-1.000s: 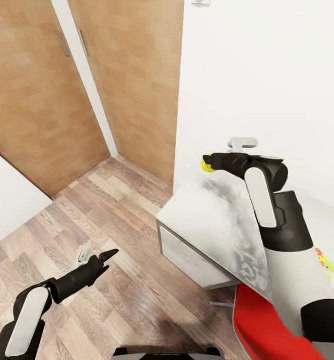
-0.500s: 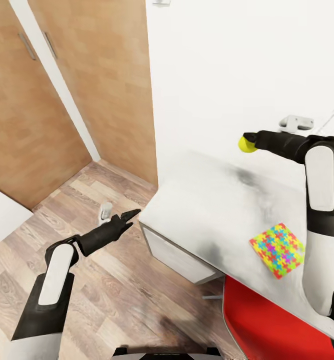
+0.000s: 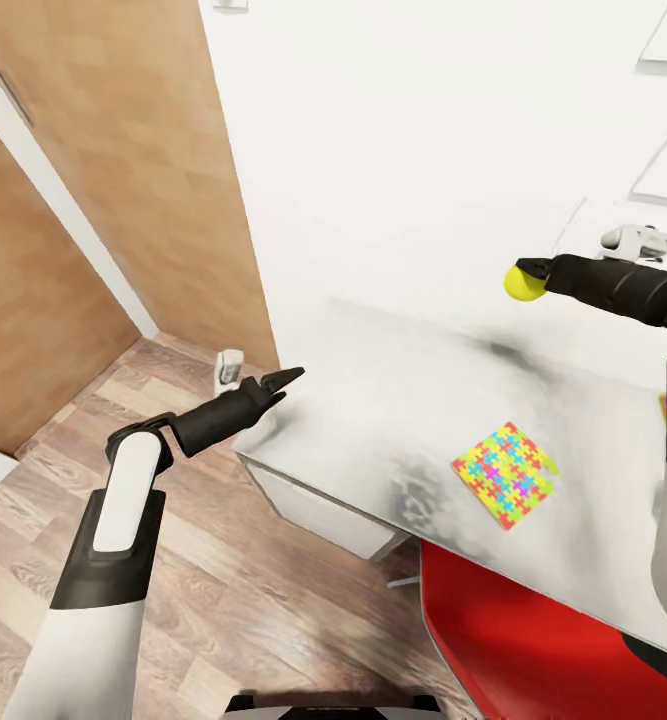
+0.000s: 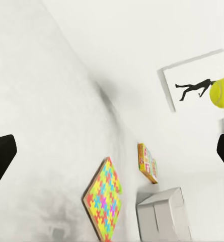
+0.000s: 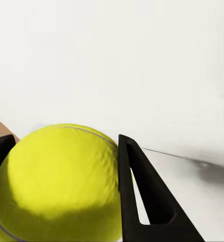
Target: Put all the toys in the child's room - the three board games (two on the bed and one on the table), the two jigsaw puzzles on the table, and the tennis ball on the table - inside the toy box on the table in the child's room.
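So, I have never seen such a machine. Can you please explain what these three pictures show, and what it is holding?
This is a simulated two-armed robot. The big picture looks down from its head; the other two come from cameras near each arm's tool. The right tool is shut on a yellow tennis ball, seen close in the right wrist view. The left tool hovers open and empty at the table edge. A colourful puzzle lies flat on the table. The left wrist view also shows a grey box.

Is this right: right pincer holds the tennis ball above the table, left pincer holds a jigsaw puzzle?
Not quite. The left pincer holds nothing; the head view shows the jigsaw puzzle lying flat on the table. The right pincer does hold the tennis ball above the table.
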